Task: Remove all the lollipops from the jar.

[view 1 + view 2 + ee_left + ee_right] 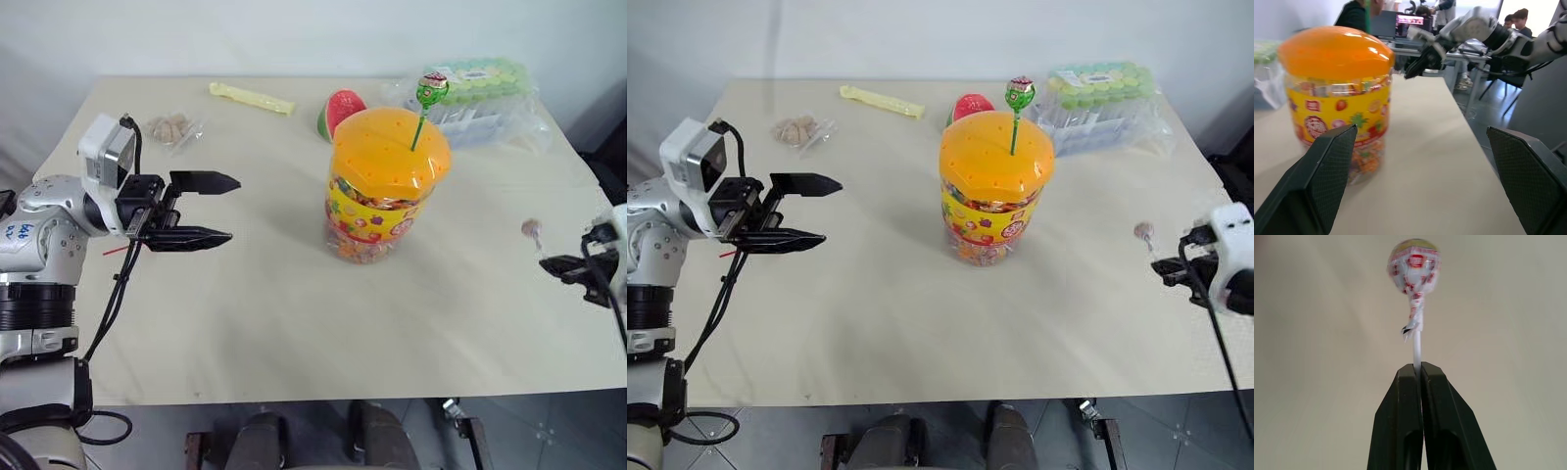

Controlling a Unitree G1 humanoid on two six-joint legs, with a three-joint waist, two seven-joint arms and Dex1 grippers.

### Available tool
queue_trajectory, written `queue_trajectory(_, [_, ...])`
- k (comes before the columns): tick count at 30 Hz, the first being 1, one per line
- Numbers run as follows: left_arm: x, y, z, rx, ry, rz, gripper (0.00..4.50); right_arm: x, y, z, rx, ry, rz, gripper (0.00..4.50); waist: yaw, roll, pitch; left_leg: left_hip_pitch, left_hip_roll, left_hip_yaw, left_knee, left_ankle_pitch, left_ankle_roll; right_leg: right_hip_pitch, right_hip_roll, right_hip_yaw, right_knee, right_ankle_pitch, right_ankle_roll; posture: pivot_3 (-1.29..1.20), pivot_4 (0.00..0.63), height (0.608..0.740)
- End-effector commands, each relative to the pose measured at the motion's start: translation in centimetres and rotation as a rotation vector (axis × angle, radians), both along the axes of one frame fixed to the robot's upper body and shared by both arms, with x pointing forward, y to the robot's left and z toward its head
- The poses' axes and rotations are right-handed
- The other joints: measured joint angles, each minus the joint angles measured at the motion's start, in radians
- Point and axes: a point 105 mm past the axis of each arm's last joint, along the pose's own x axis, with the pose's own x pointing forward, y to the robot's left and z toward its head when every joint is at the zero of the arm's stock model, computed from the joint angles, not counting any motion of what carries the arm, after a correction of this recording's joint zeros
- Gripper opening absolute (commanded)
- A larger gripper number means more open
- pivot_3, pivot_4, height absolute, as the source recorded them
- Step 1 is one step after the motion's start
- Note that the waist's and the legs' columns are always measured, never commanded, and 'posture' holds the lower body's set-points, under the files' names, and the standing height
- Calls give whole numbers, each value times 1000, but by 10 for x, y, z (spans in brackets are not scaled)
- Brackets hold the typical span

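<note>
Lollipops are light, rigid little things: a hard round head in crinkly wrapper on a thin stiff stick, and the stick is the sensible place to pinch, since the wrapped head would likely slip or crack under pressure.

At the table's nine o'clock side the left gripper (201,210) hangs level with its two black fingers spread wide and nothing between them, aimed toward the jar (382,191). Near it a red stick-like streak lies on the table (245,323); it may be a lollipop, but it is too small to tell.

Near the centre stands the jar, a clear plastic tub with a yellow fruit-printed label and an orange domed lid (390,147) dotted with holes. Through the clear wall a mass of small coloured sweets shows. One green lollipop (429,91) is planted upright in a lid hole, its stick slim and exposed above the dome, free for a pinch just under the head. The tub looks full and probably heavy enough to stay put during a straight upward pull.

At three o'clock, by the table edge, the right gripper (1420,369) is clamped tight on the pale stick of a pinkish-white lollipop (1413,267), head pointing away from the fingers, well apart from the jar.
</note>
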Motion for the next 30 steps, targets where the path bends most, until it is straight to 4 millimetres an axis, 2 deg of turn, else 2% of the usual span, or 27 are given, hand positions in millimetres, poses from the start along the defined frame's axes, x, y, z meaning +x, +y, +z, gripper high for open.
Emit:
queue_trajectory(1, [-15,4,11,-18,-56,-61,4500,5,-17,0,-36,-48,-115,29,-2,0,0,0,0,0,0,0,0,0,0,0,0,0,0,0,150,740])
queue_trajectory(9, [-19,13,18,-89,-64,-1,4500,12,-11,-20,43,-27,-127,29,-5,0,0,0,0,0,0,0,0,0,0,0,0,0,0,0,150,740])
queue_trajectory(18, [-19,19,21,-102,-71,39,4500,5,-2,-31,87,1,-82,29,-2,0,0,0,0,0,0,0,0,0,0,0,0,0,0,0,150,740])
queue_trajectory(19, [-19,20,22,-104,-73,42,4500,3,1,-31,89,5,-68,485,-2,0,0,0,0,0,0,0,0,0,0,0,0,0,0,0,150,740])
queue_trajectory(21, [-18,20,23,-106,-76,46,4500,-1,6,-29,100,6,-35,985,-3,0,0,0,0,0,0,0,0,0,0,0,0,0,0,0,150,740])
queue_trajectory(27, [-13,23,27,-111,-87,70,4500,-15,14,-21,112,-3,12,3079,1,0,0,0,0,0,0,0,0,0,0,0,0,0,0,0,150,740])
queue_trajectory(30, [-10,25,28,-116,-88,79,4500,-22,20,-10,116,-30,58,4087,4,0,0,0,0,0,0,0,0,0,0,0,0,0,0,0,150,740])
